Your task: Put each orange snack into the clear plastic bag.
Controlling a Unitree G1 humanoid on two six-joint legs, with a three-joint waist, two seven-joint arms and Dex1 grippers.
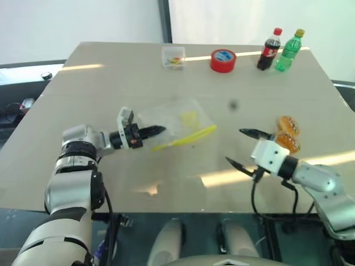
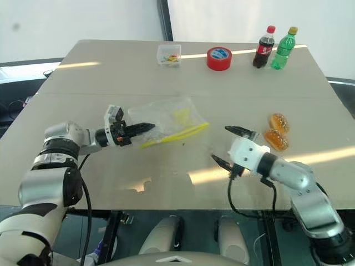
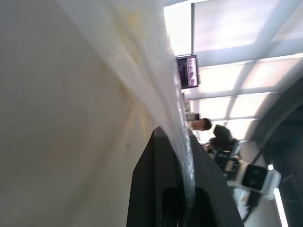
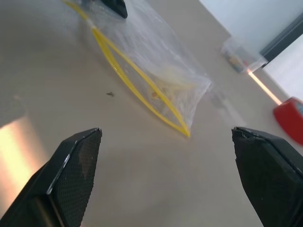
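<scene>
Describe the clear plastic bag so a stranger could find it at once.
On the beige table, look near the middle, where the left gripper is shut on the clear plastic bag. Unlike the small rigid box at the far edge, it is flat, crinkly and yellow-edged.

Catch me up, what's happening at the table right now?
The left gripper has pinched one edge of the clear plastic bag, whose yellow-edged mouth gapes a little on the table. The right gripper hangs open just above the table, pointed toward the bag and holding nothing. Both orange snacks lie on the table beside the right arm, not yet picked up, so nothing is bagged.
</scene>
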